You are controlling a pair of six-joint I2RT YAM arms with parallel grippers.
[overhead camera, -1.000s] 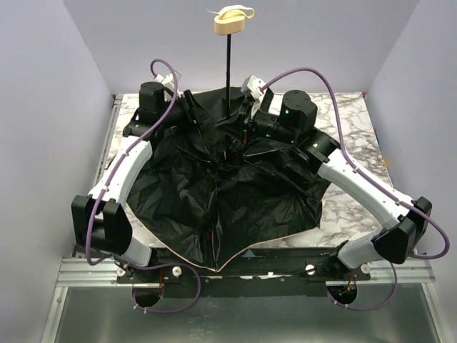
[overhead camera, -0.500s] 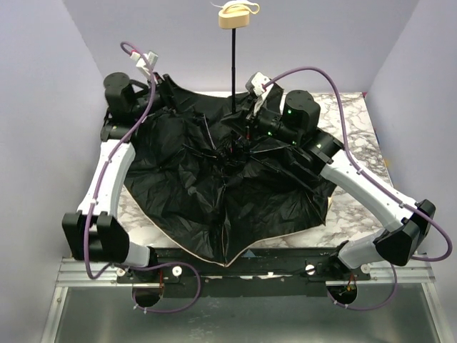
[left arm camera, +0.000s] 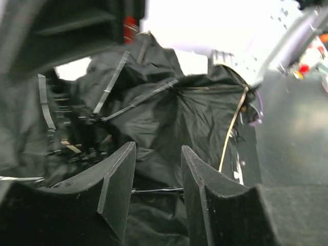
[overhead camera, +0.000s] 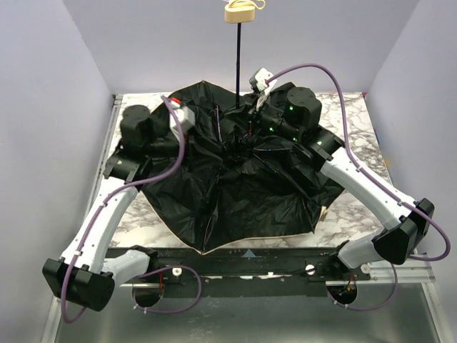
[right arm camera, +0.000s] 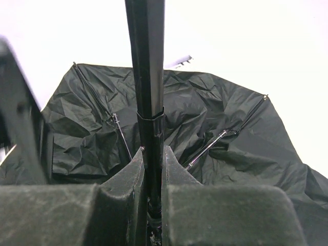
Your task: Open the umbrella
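Observation:
The umbrella [overhead camera: 235, 193] lies upside down on the table, its black lining spread wide and facing up, a thin tan edge showing at the front. Its black shaft [overhead camera: 238, 64] rises from the hub to the tan handle [overhead camera: 243, 12] at the top of the view. My right gripper [overhead camera: 246, 127] is shut on the shaft just above the hub; in the right wrist view the shaft [right arm camera: 146, 77] stands clamped in the right gripper [right arm camera: 152, 154]. My left gripper [overhead camera: 202, 136] hovers over the canopy's left side. The left gripper [left arm camera: 158, 154] is open, with fabric and a thin rib [left arm camera: 156, 191] across the gap.
The marble tabletop [overhead camera: 357, 128] shows to the right and left of the canopy. Lavender walls close in the back and both sides. A metal rail [overhead camera: 243, 275] with the arm bases runs along the near edge. Purple cables loop above both arms.
My left arm has swung from the far left back corner in over the canopy, and its jaws have narrowed. The shaft and handle have drifted slightly right; the canopy has spread flatter.

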